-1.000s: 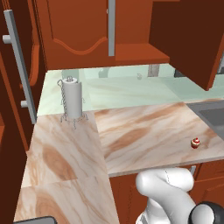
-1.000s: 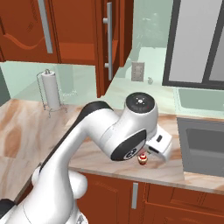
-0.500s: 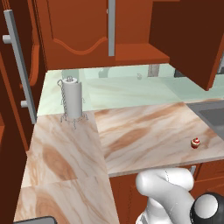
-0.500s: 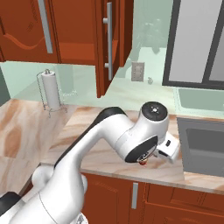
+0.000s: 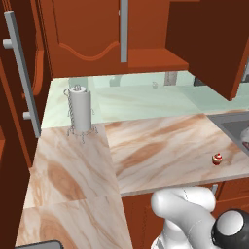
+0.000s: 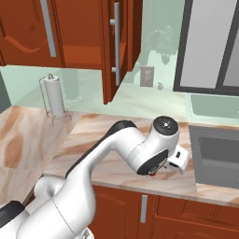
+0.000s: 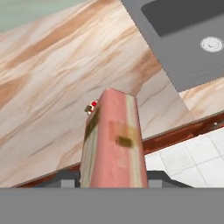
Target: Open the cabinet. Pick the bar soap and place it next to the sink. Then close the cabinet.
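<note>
- Left base view: the cabinet point(image 5: 107, 39) hangs over the marbled tabletop point(image 5: 160, 146) with one door point(image 5: 209, 44) swung open at the upper right
- A paper-towel holder point(image 5: 79, 111) stands upright near the back left of the tabletop, close to the pale green backsplash point(image 5: 141, 97)
- A small red-and-white cupcake point(image 5: 217, 159) sits near the front edge of the tabletop, just left of the sink point(image 5: 236, 129), whose dark corner shows at the right edge
- Right base view: the arm reaches forward and low over the front edge of the tabletop, its hand point(image 6: 178, 158) just left of the sink's rim; a bit of red peeks out under the wrist
- An opened cabinet door with its grey bar handle point(image 6: 115, 44) stands edge-on above the tabletop, and the paper-towel holder stands well to the left
- Hand view: the bar soap point(image 7: 114, 142), a pinkish-tan block with darker patches, rises from between the jaws, which are part closed and clamped on it
- The soap is held above the front edge of the tabletop, with the cupcake just beyond its top and the sink basin with its round drain point(image 7: 211, 43) at the upper right
</note>
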Available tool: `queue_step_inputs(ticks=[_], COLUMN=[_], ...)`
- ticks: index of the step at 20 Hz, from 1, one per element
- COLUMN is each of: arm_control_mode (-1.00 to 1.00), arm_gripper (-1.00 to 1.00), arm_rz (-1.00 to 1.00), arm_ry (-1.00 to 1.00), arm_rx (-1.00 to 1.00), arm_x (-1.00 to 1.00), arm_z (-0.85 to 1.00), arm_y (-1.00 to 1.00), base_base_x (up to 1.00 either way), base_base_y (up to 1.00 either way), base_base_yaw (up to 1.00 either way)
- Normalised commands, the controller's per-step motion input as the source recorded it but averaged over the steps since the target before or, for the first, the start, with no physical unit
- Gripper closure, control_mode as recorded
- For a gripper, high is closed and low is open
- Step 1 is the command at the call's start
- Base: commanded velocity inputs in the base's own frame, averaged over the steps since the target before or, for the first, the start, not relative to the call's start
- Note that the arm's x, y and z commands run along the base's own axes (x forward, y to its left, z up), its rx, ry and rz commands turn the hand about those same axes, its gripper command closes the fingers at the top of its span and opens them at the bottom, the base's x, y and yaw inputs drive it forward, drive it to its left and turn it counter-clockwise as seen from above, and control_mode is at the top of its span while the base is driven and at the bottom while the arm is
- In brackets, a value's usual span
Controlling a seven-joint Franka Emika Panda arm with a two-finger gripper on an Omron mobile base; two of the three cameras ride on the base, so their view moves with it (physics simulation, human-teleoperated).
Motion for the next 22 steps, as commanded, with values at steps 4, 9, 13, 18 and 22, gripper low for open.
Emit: queue_step_inputs(ticks=[4, 9, 13, 18, 22], arm_control_mode=[-1.00, -1.00, -1.00, -1.00, -1.00], arm_gripper=[1.00, 1.00, 1.00, 1.00, 1.00], arm_rz=[0.14, 0.11, 0.06, 0.02, 0.00], arm_ry=[0.00, 0.01, 0.03, 0.09, 0.14], arm_rx=[-0.04, -0.04, -0.05, -0.03, 0.00], arm_x=[0.40, 0.19, 0.03, 0.01, 0.12], arm_z=[-0.20, -0.12, -0.02, -0.05, -0.16], arm_y=[-0.01, -0.11, -0.15, -0.11, 0.00], base_base_x=[0.00, 0.00, 0.00, 0.00, 0.00], base_base_y=[0.00, 0.00, 0.00, 0.00, 0.00], base_base_yaw=[0.00, 0.00, 0.00, 0.00, 0.00])
